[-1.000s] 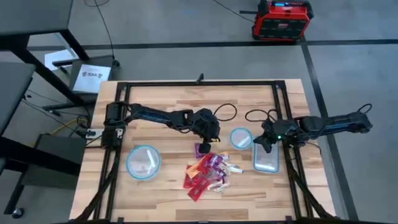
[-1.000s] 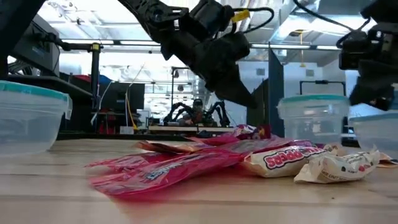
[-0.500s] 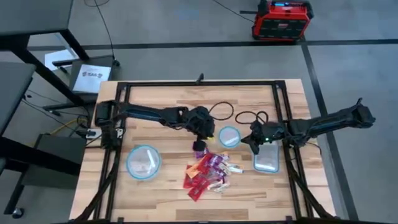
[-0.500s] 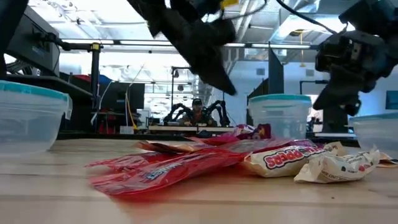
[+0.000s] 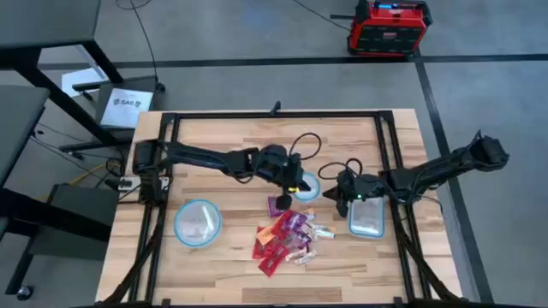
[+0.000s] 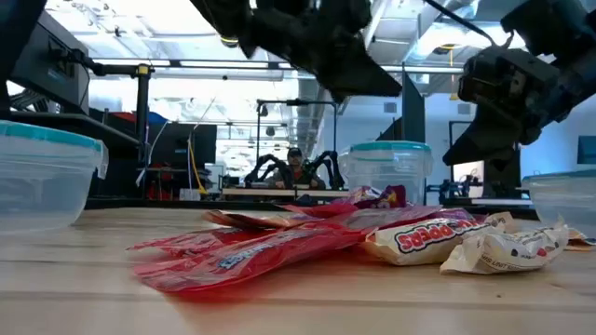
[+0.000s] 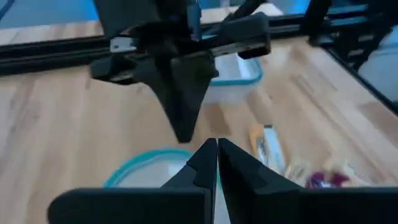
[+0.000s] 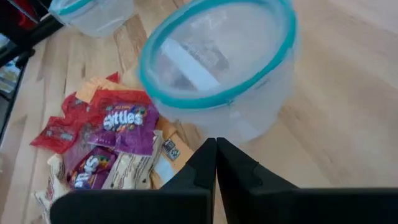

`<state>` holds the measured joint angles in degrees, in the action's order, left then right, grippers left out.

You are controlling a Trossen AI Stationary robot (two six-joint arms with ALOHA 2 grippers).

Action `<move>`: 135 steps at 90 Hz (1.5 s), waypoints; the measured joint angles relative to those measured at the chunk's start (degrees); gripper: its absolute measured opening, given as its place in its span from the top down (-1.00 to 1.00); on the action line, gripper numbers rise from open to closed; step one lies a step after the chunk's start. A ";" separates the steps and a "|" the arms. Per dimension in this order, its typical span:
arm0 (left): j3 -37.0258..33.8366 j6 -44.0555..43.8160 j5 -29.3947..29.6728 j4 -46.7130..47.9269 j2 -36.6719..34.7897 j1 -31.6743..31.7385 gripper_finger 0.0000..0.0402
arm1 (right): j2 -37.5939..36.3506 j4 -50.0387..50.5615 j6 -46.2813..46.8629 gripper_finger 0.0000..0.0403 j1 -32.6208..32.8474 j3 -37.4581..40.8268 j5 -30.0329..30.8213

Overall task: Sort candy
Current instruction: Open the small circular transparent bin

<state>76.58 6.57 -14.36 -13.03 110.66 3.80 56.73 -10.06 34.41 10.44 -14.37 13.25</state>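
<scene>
Clear small bowl [image 5: 306,187] sat centre frame between both clenched, empty grippers, left gripper [image 5: 294,183] and right gripper [image 5: 342,193]; steady placement beside the candy pile [image 5: 287,239] appeared advisable.

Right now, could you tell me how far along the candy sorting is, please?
Barely started. Done: nothing; the small bowl holds no candy yet. In hand: nothing; the left gripper and the right gripper are both shut and empty, close to that bowl. Left: the candy pile of red, purple and orange sweets lies unsorted on the table.
</scene>
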 joint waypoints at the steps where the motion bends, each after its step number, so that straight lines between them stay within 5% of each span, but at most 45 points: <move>1: -0.06 -0.19 -0.20 -0.28 0.31 0.01 1.00 | -0.04 0.05 0.00 1.00 0.13 0.00 0.04; 33: 0.06 -2.49 0.97 -13.15 3.08 -0.50 1.00 | -0.16 -2.93 -5.16 1.00 0.61 0.00 6.69; 81: 0.06 -4.12 1.17 -8.30 2.79 -0.62 1.00 | -0.18 -3.74 -4.11 0.99 -0.09 0.00 6.32; 135: 1.47 -0.39 3.66 3.54 2.79 -0.77 1.00 | -6.17 2.74 -1.72 0.36 -2.05 0.00 6.34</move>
<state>78.05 6.18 -10.70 -9.49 113.45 3.03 50.56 -7.32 32.69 8.39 -14.37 19.59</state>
